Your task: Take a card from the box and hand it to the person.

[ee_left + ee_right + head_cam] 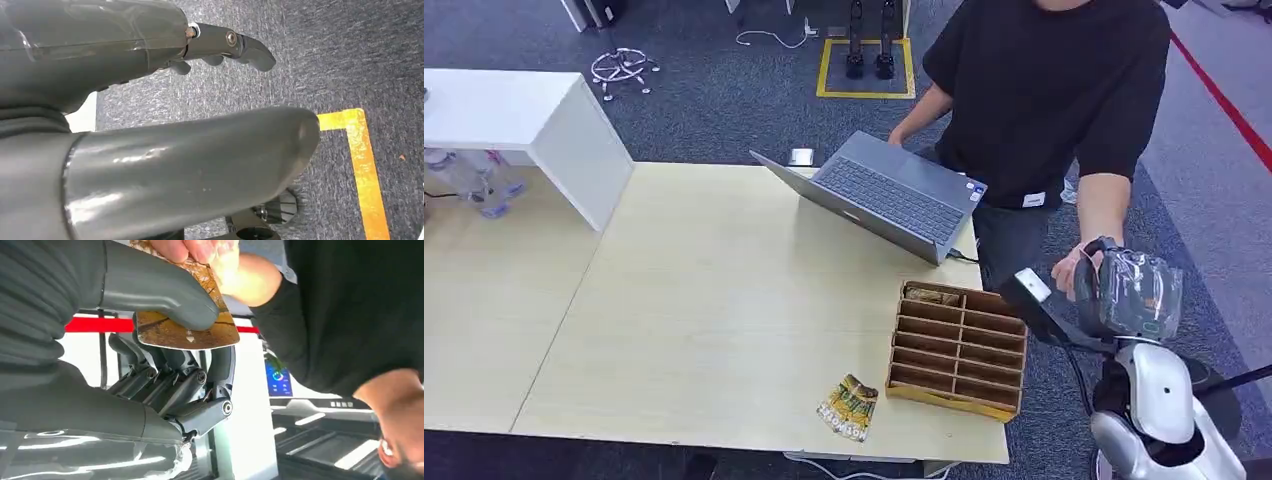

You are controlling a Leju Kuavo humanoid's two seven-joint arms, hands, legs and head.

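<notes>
The robot's right hand pinches a thin brown and gold card while the person's hand grabs its other end. The left hand hangs empty, fingers apart. If the robot keeps squeezing, the card could bend or tear.

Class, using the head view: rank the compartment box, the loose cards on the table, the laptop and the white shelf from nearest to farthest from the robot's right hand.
1. compartment box, just beside the right hand, on the table's near right corner.
2. laptop and loose cards: too close to call.
3. white shelf, far left.
</notes>
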